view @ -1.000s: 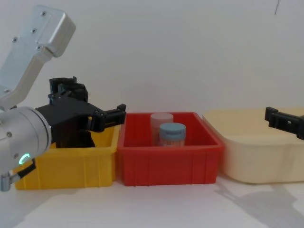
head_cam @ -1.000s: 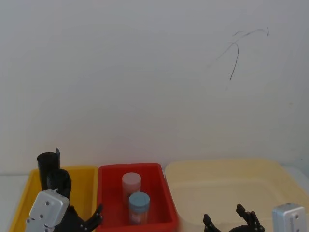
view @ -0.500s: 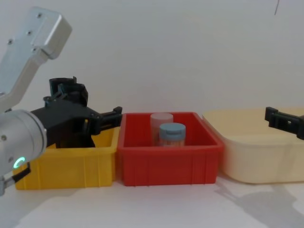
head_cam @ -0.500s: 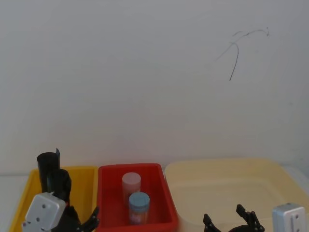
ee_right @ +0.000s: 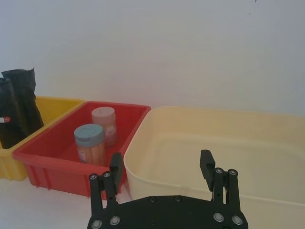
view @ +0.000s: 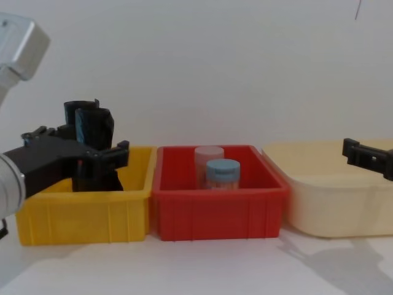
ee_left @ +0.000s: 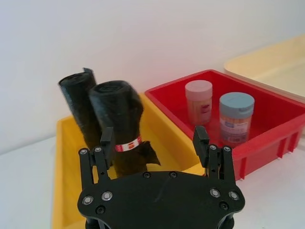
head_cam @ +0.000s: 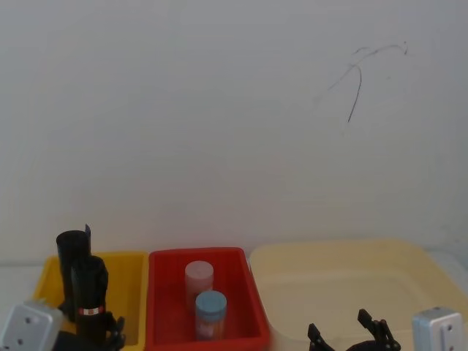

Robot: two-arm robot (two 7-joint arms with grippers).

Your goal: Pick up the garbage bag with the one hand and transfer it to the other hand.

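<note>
The garbage bag (ee_left: 116,114), a black roll with a red-and-white label, stands upright in the yellow bin (ee_left: 64,162) beside a plain black roll (ee_left: 78,100). My left gripper (ee_left: 153,143) is open, just short of the bag, which lines up with the gap between the fingers, nearer one finger. In the chest view the left gripper (view: 80,146) hovers at the bin's front in front of the garbage bag (view: 95,126). From the head, the garbage bag (head_cam: 89,289) shows its label. My right gripper (ee_right: 160,164) is open and empty over the cream tub (ee_right: 214,143).
A red bin (view: 218,212) in the middle holds a blue-lidded jar (view: 221,173) and a pink-lidded jar (view: 209,155). The cream tub (view: 331,203) stands to its right. A white wall rises close behind all three containers.
My left gripper has pulled back and to the left, from beside the red bin's edge to the front of the yellow bin. The labelled roll is now uncovered. The right arm stayed put.
</note>
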